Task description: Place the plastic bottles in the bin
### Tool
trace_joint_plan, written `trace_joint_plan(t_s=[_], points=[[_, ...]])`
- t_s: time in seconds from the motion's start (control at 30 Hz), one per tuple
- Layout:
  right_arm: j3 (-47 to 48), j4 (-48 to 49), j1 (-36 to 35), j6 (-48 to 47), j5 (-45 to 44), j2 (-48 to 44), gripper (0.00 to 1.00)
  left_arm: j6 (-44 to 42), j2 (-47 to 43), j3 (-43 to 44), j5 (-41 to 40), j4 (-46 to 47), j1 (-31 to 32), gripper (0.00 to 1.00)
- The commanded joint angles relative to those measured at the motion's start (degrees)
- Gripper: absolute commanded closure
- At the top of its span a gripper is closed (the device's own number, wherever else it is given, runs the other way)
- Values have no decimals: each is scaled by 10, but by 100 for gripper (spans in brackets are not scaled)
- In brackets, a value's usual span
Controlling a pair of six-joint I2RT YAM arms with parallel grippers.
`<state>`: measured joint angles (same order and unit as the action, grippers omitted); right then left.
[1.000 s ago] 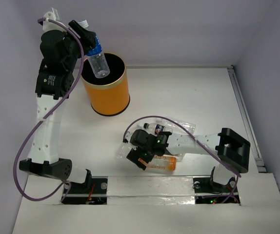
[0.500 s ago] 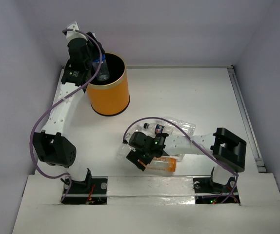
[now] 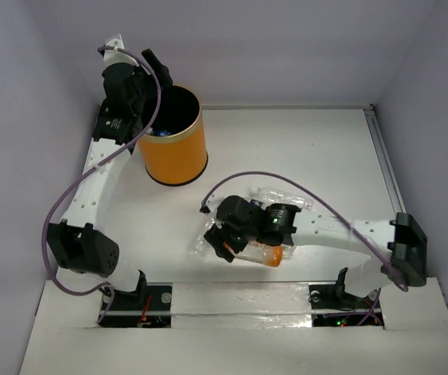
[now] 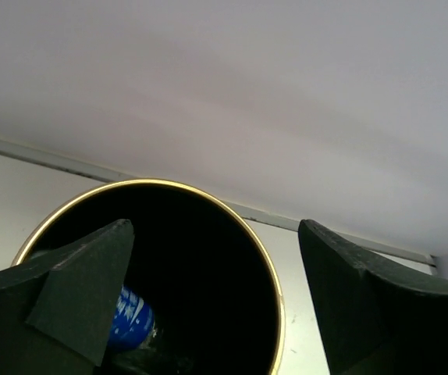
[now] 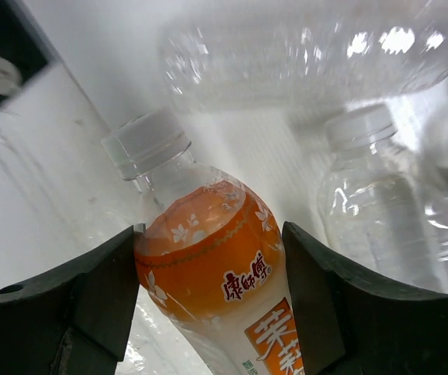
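Orange bottle (image 5: 208, 273) sits pinched in the right hand (image 5: 208, 254); left hand (image 4: 215, 250) spread, empty, above the bin (image 4: 150, 182).

One bin (image 3: 179, 156), one blue-labelled bottle (image 4: 133, 319), one orange bottle (image 5: 208, 266), and at least two clear bottles (image 5: 310, 47).

Blue-label bottle (image 4: 133, 319) now lies inside the bin (image 3: 179, 160).

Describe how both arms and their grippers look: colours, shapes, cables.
Each arm, left arm and right arm, has white links and black joint housings. A thin purple cable loops loosely along each. The left gripper and right gripper have two broad, dark, wedge-shaped fingers.
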<state>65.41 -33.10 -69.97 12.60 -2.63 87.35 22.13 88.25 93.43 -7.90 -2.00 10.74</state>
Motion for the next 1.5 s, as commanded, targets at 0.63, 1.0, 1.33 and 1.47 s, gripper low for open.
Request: trace_joint_plan(t_s=[0.63, 1.0, 1.33, 1.47], points=[[673, 172, 229, 117, 124, 155, 44, 84, -471, -422, 212, -182, 14, 39], [847, 434, 258, 320, 65, 375, 44, 93, -476, -523, 280, -247, 75, 4], [787, 413, 264, 317, 2, 409, 14, 69, -385, -547, 271, -210, 108, 3], [785, 396, 270, 282, -2, 395, 6, 60, -332, -537, 263, -181, 132, 3]])
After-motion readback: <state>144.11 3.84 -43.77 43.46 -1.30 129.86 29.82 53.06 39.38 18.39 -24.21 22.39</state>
